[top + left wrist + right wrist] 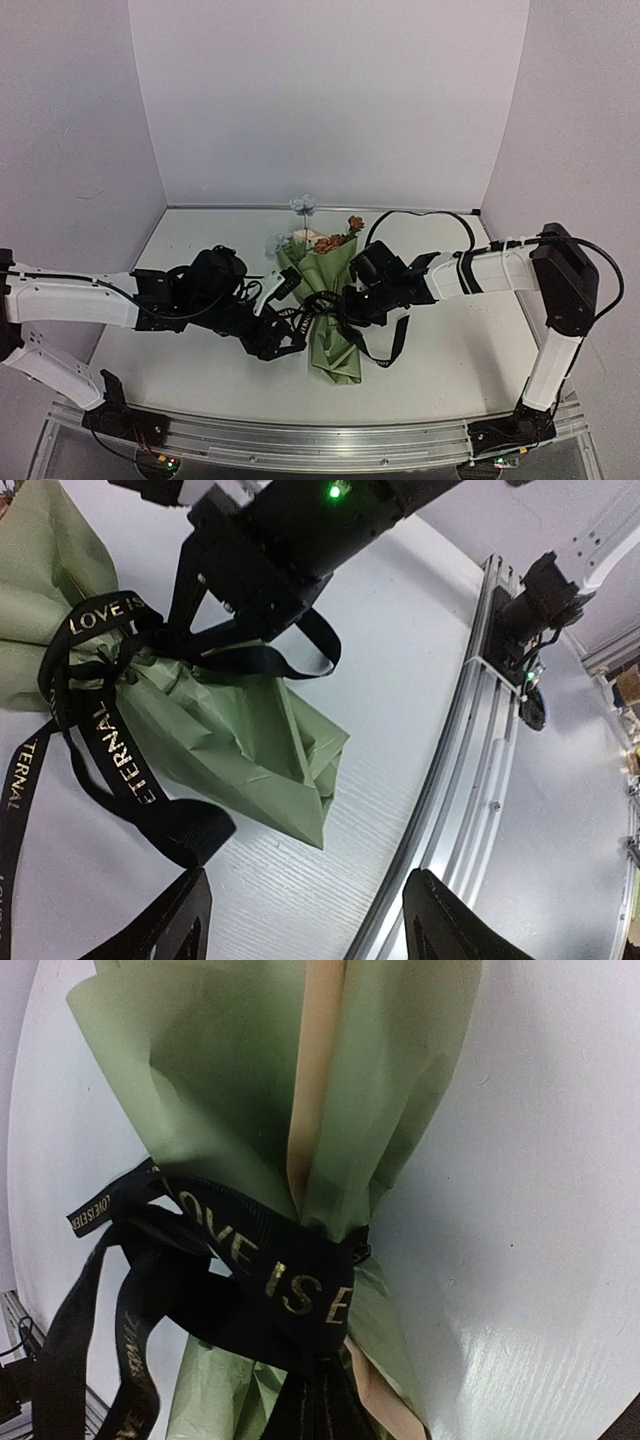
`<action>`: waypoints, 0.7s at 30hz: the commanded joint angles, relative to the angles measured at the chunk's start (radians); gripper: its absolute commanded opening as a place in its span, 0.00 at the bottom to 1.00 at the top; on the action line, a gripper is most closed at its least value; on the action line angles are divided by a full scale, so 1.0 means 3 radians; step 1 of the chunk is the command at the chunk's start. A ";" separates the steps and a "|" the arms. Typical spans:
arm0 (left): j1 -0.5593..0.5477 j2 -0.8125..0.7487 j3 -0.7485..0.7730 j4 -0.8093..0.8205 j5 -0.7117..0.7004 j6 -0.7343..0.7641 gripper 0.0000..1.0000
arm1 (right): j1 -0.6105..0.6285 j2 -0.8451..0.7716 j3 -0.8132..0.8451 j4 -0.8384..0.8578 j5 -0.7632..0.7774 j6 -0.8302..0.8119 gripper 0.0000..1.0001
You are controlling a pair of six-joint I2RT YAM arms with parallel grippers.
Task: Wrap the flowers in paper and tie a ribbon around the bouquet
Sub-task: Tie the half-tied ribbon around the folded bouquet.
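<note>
The bouquet lies in the middle of the table. Its flowers [318, 235] stick out of the far end of the olive-green paper [335, 335] cone. The black ribbon [322, 305] with gold lettering is bound round the cone's waist [285, 1275], and loose tails trail over the table [120, 750]. My right gripper [347, 303] is shut on a ribbon strand right at the knot [322, 1410]. It also shows from the left wrist [215, 630]. My left gripper [308, 880] is open and empty, just left of the cone's narrow end [300, 800]. In the top view the left gripper [280, 338] sits beside the paper.
An aluminium rail [320, 440] runs along the near table edge, close to the left fingers [470, 750]. The right arm's base [545, 590] stands on it. A ribbon loop [385, 345] hangs to the right of the cone. White walls close in the back and sides.
</note>
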 commanded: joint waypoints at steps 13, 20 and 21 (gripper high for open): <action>0.0639 0.0048 0.0447 -0.0161 -0.0186 0.0004 0.66 | 0.0014 -0.0241 0.0008 -0.0028 -0.0012 0.0047 0.00; 0.0863 0.1016 0.1152 -0.0238 0.0144 0.0484 0.64 | 0.0027 -0.0212 0.0061 -0.0003 0.0027 0.0371 0.00; 0.0871 0.1121 0.1222 -0.0252 0.0184 0.0521 0.63 | 0.0025 -0.0212 0.0057 0.0005 0.0034 0.0392 0.00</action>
